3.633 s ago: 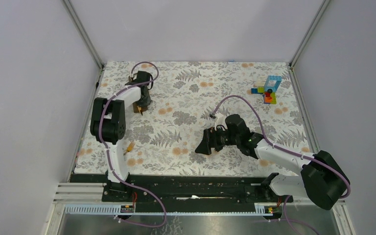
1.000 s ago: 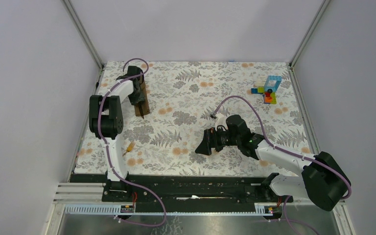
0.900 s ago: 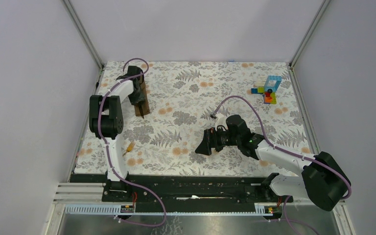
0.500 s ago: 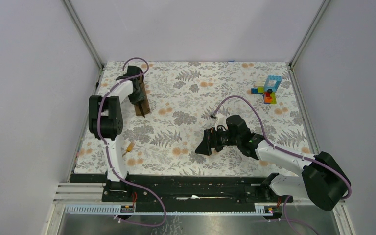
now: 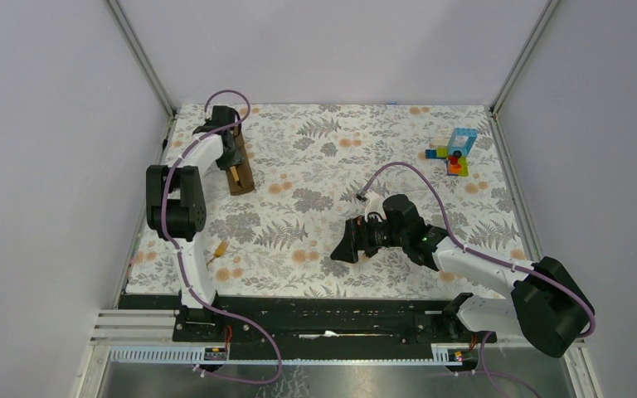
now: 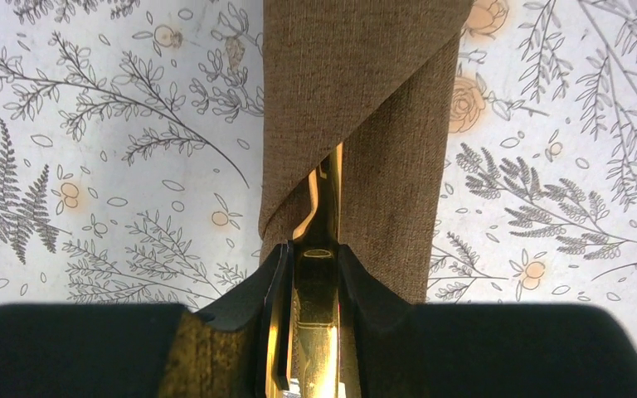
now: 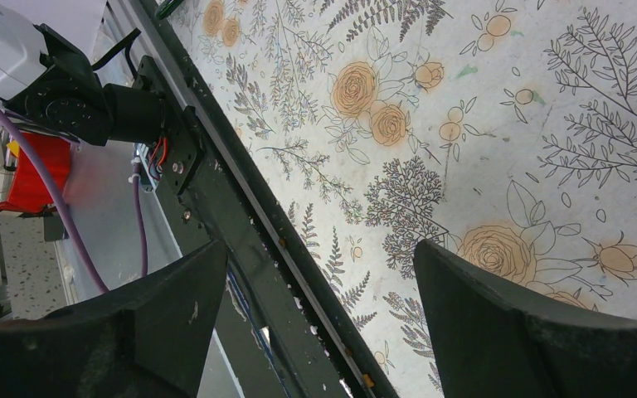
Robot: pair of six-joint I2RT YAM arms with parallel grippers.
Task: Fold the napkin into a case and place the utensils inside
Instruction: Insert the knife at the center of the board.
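Jaws of L gripper [image 6: 313,253] clamped on gold utensil [image 6: 325,186], long axis in line w/ folded brown napkin [image 6: 357,75], tip inside fold opening just ahead of grip, far-left on floral cloth [image 5: 323,166], R gripper [image 7: 319,257] jaws wide apart, empty

Shows the napkin [image 6: 365,99] as plain matte brown woven cloth, folded into a long narrow case with a diagonal flap across its front. Lies flat near the far left corner of the counter [image 5: 340,166]. Takes a shiny golden utensil [image 6: 325,195] into the pocket mouth under that flap, tip hidden inside, handle end sticking out and pinched between the left fingers [image 6: 369,294]. Leaves a second utensil [image 5: 219,248], thin and yellow-orange, bare and slanted on the counter by the left edge, well apart from the napkin.
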